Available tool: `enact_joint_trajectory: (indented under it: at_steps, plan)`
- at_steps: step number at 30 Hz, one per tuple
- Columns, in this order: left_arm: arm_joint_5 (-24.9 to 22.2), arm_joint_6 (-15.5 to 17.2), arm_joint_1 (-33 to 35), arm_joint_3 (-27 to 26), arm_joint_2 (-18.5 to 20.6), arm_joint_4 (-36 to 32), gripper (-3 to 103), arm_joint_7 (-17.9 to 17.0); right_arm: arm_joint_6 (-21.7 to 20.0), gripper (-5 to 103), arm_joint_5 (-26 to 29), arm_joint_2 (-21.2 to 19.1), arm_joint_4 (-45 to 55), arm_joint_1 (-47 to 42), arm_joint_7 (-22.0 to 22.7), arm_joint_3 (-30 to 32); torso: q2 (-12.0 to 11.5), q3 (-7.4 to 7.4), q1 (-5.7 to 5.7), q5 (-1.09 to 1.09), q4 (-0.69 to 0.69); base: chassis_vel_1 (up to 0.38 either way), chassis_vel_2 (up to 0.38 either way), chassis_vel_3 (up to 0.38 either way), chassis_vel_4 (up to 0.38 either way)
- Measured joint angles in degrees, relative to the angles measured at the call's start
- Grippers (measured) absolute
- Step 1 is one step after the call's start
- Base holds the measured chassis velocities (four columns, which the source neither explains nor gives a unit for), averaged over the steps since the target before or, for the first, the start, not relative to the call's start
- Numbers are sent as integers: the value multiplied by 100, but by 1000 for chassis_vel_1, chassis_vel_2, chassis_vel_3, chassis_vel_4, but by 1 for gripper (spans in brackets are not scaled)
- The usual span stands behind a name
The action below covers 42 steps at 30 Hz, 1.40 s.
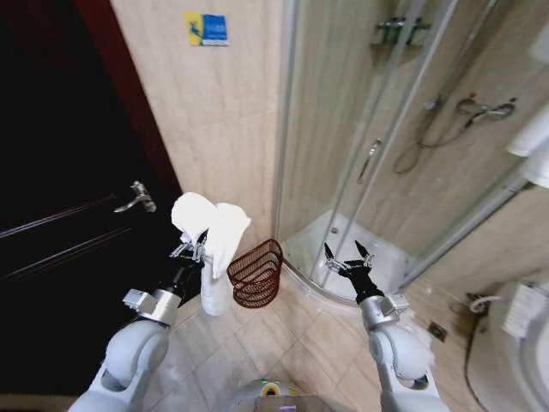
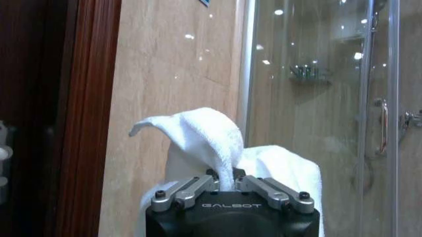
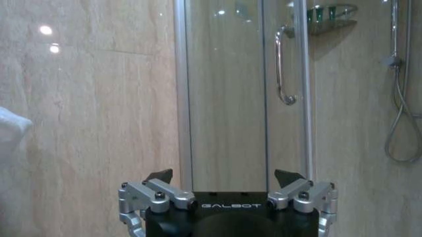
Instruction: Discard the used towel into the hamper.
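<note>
- Your step in hand, as I judge it, is the carry: the towel [image 1: 210, 232] is lifted clear of the floor and not yet over the hamper [image 1: 257, 274], so the drop is not done.
- Look at the shower enclosure [image 1: 377, 146] first, the biggest thing ahead, from 12 to 3 o'clock in the head view; its curved glass door and white tray [image 1: 343, 253] stand just beside the hamper on that side.
- The dark door [image 1: 60, 197] with its lever handle [image 1: 135, 198] fills 9 to 11 o'clock, and the beige tiled wall [image 1: 214, 129] runs between door and glass, carrying a small blue sign [image 1: 206, 28] at 12.
- Your white towel hangs in long folds from the left gripper [image 1: 190, 249], its tail well above the floor, just at 9 o'clock of the hamper.
- The hamper, a small reddish-brown wire basket, sits on the floor tiles near centre, against the wall and the shower's edge.
- Your left gripper's jaws are pinched together on a fold of towel, seen clearly in the left wrist view [image 2: 224, 190].
- Your right gripper [image 1: 347, 257] hovers at 4 o'clock over the shower tray's edge, jaws spread wide and holding nothing.
- Next, I judge you need to bring the towel toward 3 o'clock, above the basket's mouth, high enough that the trailing cloth clears the rim; the glass close behind leaves little room to overshoot.
</note>
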Motion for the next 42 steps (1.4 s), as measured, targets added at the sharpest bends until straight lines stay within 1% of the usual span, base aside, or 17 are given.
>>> enact_joint_trajectory:
  at_steps: [1,4,5,8,9,12,13,19,20,24,28,31,32,40,42]
  plan:
    - [0,0,0,0,0,0,7,0,0,100,0,0,0,0,0,0,0,0,0,0,0,0,0,0,0]
    - [2,-30,-2,-16,-3,42,7,29,0,100,-12,16,-4,-6,0,-10,-133,-70,-63,-1,1,0,0,0,0]
    - [2,-30,-2,-16,-3,42,7,29,0,100,-12,16,-4,-6,0,-10,-133,-70,-63,-1,1,0,0,0,0]
    - [3,-91,16,-28,-37,106,7,109,10,100,-26,33,-19,-26,0,-12,-271,-146,-125,-1,1,0,0,0,0]
    - [3,-91,16,-28,-37,106,7,109,10,100,-26,33,-19,-26,0,-12,-271,-146,-125,-1,1,0,0,0,0]
    - [18,-163,60,-41,-87,195,7,194,23,100,-44,48,-37,-36,-1,-16,-422,-227,-194,-1,1,0,0,0,0]
    - [18,-163,60,-41,-87,195,7,194,23,100,-44,48,-37,-36,-1,-16,-422,-227,-194,-1,1,0,0,0,0]
    - [23,-220,63,-50,-141,334,7,237,56,100,-62,81,-58,-69,-4,-21,-635,-340,-296,-1,0,0,0,0,0]
    - [23,-220,63,-50,-141,334,7,237,56,100,-62,81,-58,-69,-4,-21,-635,-340,-296,-1,0,0,0,0,0]
    - [42,-312,65,-46,-189,485,7,341,132,100,-79,103,-92,-115,-17,-22,-808,-433,-376,-1,0,0,0,0,0]
    - [50,-335,111,-19,-211,521,7,403,159,100,-71,113,-101,-141,-22,-5,-895,-479,-417,-1,0,0,0,0,0]
    - [54,-338,129,-7,-232,544,7,471,212,100,-51,115,-164,-167,-24,18,-1016,-545,-473,0,0,0,0,0,0]
    - [54,-338,129,-7,-232,544,7,471,212,100,-51,115,-164,-167,-24,18,-1016,-545,-473,0,0,0,0,0,0]
    - [38,-411,101,-10,-269,674,7,554,259,100,-101,139,-192,-191,-45,16,-1290,-692,-598,-1,0,0,0,0,0]
    - [38,-421,103,-10,-278,683,7,564,259,100,-112,139,-192,-186,-48,14,-1328,-712,-617,-1,0,0,0,0,0]
